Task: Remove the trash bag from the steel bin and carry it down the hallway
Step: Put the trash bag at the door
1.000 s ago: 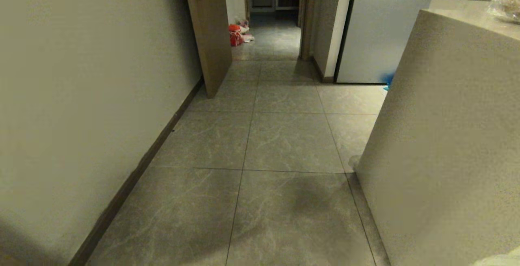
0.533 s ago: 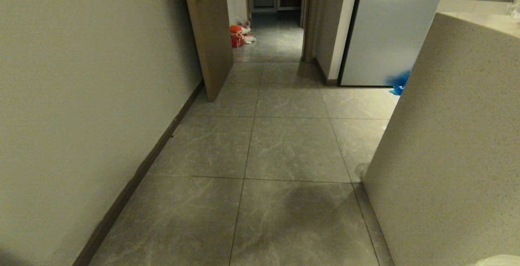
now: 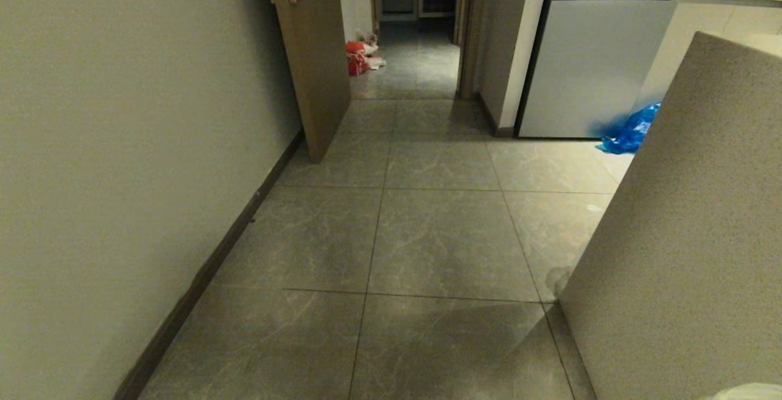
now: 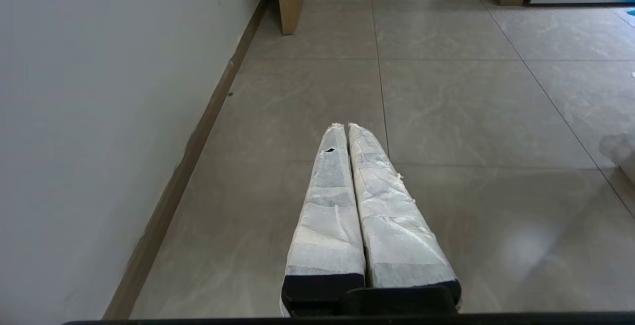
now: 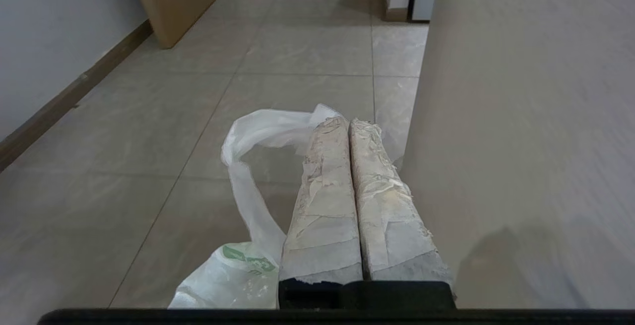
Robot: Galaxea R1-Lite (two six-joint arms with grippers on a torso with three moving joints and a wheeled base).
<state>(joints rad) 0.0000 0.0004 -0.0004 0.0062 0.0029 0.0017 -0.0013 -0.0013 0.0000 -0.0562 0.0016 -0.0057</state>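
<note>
The right gripper (image 5: 349,122) is pinched tight on the trash bag (image 5: 248,206), which hangs under it. The left gripper (image 4: 347,126) is pressed together, holding nothing. The hallway (image 3: 440,235) runs toward 12 o'clock, a blue bag (image 3: 629,134) at 2 o'clock, a red bag (image 3: 354,58) far ahead.

Both arms reached forward and low, side by side. The left gripper (image 4: 348,125) pointed ahead, its two taped fingers (image 4: 327,206) pressed together on nothing. The right gripper (image 5: 349,120) matched it, fingers (image 5: 387,206) clamped tight, pinching the bag (image 5: 248,166).
</note>
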